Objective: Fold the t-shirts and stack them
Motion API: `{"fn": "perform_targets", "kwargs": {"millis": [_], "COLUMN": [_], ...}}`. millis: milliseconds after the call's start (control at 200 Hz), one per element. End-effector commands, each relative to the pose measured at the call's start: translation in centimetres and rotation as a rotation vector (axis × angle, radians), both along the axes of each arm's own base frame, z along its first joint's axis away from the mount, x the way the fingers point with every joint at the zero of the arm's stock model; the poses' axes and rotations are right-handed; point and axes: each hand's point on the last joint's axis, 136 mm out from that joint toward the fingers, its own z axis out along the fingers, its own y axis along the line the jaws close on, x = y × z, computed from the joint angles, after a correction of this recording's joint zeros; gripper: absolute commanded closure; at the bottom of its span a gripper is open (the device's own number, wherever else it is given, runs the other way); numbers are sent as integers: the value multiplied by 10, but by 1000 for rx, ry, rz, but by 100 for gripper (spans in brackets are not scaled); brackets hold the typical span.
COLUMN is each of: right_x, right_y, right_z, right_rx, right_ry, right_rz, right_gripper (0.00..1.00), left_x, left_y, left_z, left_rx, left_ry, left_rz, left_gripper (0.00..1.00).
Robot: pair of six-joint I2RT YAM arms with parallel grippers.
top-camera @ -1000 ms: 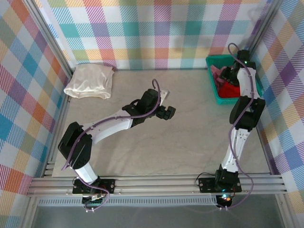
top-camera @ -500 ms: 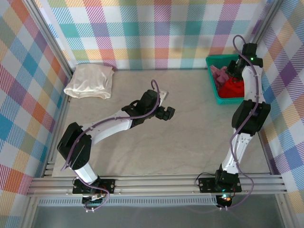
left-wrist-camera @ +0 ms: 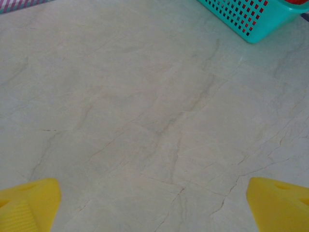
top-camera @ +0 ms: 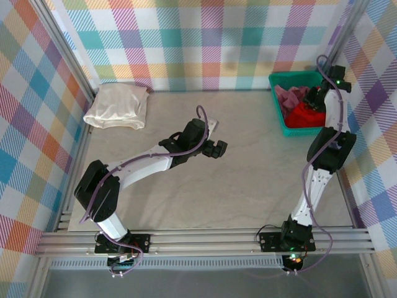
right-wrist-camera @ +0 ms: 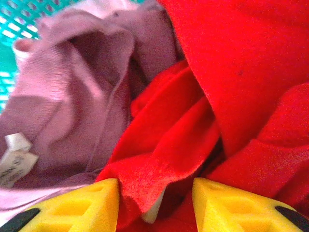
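The right gripper pinches a fold of the red shirt beside the purple shirt in the green basket, the left gripper is wide open, and the white shirt lies far left.

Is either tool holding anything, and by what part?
The left tool is open over the table, holding nothing. A fold of the red shirt lies between the right tool's fingers; a firm grip cannot be told.

A robot test cell, not a home: a stone-look table is boxed in by checked cloth walls beyond and beside the left pincer. Along the table's near edge, metal rails carry the bolted arms.
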Motion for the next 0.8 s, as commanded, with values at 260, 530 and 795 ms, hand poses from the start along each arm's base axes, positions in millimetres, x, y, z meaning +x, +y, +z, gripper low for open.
{"fn": "perform_targets", "kwargs": {"millis": [260, 530, 795], "right_x": [8, -22, -61], "right_y": [26, 35, 51], "right_z": [14, 120, 208], "right_rx": [145, 79, 27], "right_ry": [-55, -294, -504], "right_rz": [18, -31, -27], "right_gripper": [97, 100, 100], "left_x": [-3, 0, -2], "left_y": [13, 12, 15], "left_z": [14, 22, 53], "left_rx": [-21, -40, -91], "left_ry": [-35, -54, -103], "left_rz": [36, 44, 47], "left_gripper": [1, 1, 0]}}
